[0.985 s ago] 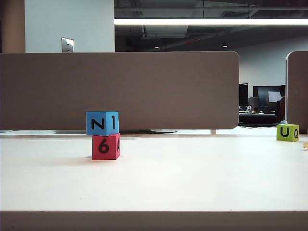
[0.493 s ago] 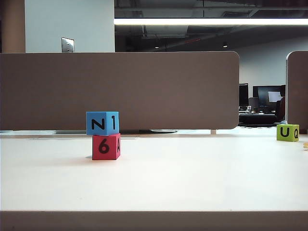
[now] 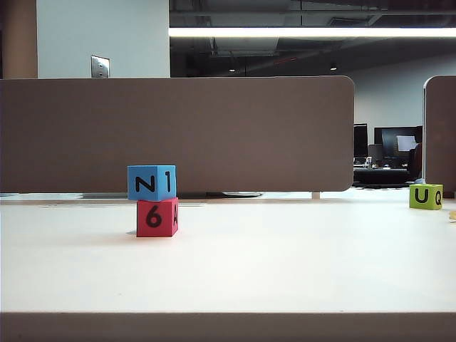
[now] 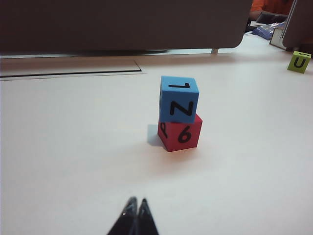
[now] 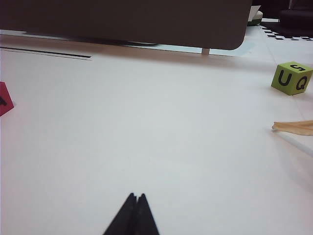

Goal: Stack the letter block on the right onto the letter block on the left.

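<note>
Nothing on the bench had shifted in the exterior view since the frame a second before: both stacked blocks and the far green one sat where they had been, and neither arm showed in that view.

Left gripper [image 4: 135, 215]: jaws closed tip to tip, holding nothing, hanging over bare bench well short of the stack. Right gripper [image 5: 133, 211]: jaws likewise pressed together, empty, over open bench, touching nothing.

Blue block [image 3: 152, 182] rested on top of the red block [image 3: 157, 217], on the left part of the bench. In the exterior view the blue block showed "N" and "1", the red one "6". In the left wrist view the blue block [image 4: 179, 99] sat slightly turned on the red block [image 4: 179, 134], overhanging one edge a little. Only a corner of the red block [image 5: 4, 98] showed in the right wrist view.

Green block [image 3: 425, 196], lettered "U" and "Q", stood alone far to the right, well apart from the stack. A thin tan strip [image 5: 295, 128] lay near it.

Bench [image 3: 285, 256]: pale, smooth, matte. A brown partition panel [image 3: 214, 132] with rounded corner ran along its back edge. Beyond it: white wall, a long ceiling light, dark office space with monitors at right.
</note>
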Motion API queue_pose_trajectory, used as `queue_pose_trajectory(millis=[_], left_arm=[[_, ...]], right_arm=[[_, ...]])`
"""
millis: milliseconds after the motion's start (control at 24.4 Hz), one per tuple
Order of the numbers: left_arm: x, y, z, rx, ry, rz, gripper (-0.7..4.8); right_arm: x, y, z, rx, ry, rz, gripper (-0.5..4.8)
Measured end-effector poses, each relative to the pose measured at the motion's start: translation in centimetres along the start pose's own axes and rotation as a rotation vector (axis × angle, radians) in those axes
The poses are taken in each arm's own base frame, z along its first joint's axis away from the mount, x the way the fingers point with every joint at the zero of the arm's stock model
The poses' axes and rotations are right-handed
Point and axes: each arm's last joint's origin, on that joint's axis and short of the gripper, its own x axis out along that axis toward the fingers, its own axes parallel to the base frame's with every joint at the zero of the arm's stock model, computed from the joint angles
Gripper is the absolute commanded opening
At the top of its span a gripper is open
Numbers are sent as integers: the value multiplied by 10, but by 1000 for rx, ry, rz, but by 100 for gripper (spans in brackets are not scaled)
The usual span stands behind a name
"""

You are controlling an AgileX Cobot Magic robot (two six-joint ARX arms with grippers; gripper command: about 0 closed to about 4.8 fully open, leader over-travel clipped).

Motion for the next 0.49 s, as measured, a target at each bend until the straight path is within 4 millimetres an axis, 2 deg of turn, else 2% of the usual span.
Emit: queue_pose_trajectory(millis=[493], left_arm=[[0,0,-5,-18,50,1,-5]], right_arm=[[0,0,0,5,2,-1,-8]])
